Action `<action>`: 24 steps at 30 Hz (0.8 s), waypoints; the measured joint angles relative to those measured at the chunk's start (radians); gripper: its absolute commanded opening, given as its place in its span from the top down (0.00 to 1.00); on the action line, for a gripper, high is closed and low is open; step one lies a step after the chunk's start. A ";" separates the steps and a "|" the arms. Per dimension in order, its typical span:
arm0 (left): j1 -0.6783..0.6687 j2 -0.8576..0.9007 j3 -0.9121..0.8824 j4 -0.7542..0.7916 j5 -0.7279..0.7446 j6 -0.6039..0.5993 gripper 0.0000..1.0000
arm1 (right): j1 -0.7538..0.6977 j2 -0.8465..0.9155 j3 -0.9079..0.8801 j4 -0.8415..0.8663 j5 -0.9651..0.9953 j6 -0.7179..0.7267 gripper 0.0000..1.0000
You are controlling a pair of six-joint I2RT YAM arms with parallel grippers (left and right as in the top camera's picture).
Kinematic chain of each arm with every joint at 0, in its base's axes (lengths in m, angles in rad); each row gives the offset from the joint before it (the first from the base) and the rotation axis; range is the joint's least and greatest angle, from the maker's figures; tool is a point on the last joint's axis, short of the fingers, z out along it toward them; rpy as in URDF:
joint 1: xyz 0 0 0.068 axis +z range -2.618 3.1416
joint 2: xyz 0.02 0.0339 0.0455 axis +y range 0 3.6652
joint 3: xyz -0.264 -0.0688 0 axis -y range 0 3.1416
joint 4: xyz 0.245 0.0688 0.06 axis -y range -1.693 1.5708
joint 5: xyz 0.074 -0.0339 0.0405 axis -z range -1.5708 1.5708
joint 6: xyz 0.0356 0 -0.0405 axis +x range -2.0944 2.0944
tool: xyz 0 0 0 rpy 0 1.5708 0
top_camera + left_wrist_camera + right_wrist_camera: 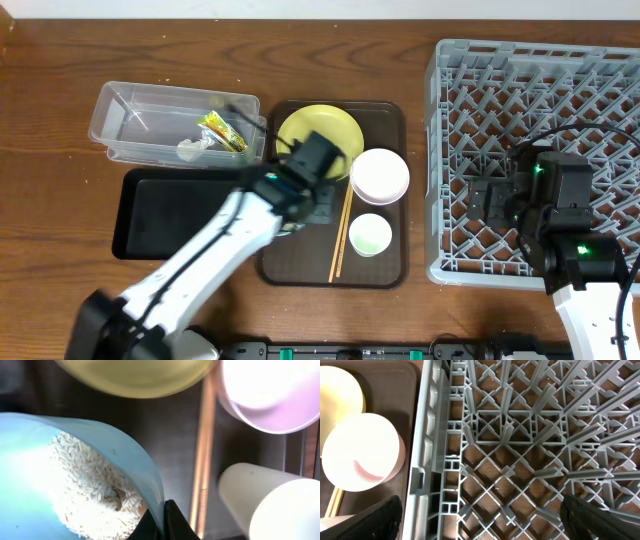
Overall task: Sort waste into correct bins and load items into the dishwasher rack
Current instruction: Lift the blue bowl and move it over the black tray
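Note:
My left gripper (162,521) is shut on the rim of the light blue bowl (30,455), which holds whitish rice scraps (90,485). In the overhead view the left gripper (300,198) is over the left side of the brown tray and hides that bowl. The yellow plate (318,128), pinkish-white bowl (380,175), small cup (370,234) and chopsticks (341,235) lie on that tray. My right gripper (480,525) is open and empty, above the left edge of the grey dishwasher rack (600,70). The snack wrapper (222,131) and tissue (192,148) lie in the clear tub (130,110).
The black tray (165,215) lies in front of the clear tub, left of the brown serving tray (390,270). The rack's left wall (432,460) stands between the brown tray and the right gripper.

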 measured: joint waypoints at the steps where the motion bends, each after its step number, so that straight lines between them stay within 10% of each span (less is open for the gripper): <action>1: 0.031 -0.018 0.000 -0.016 0.002 0.005 0.94 | 0.000 0.000 0.000 0.000 0.000 0.000 0.01; 24: 0.830 0.132 -0.051 -0.069 0.848 0.528 0.94 | 0.000 0.000 0.000 0.000 0.000 0.000 0.01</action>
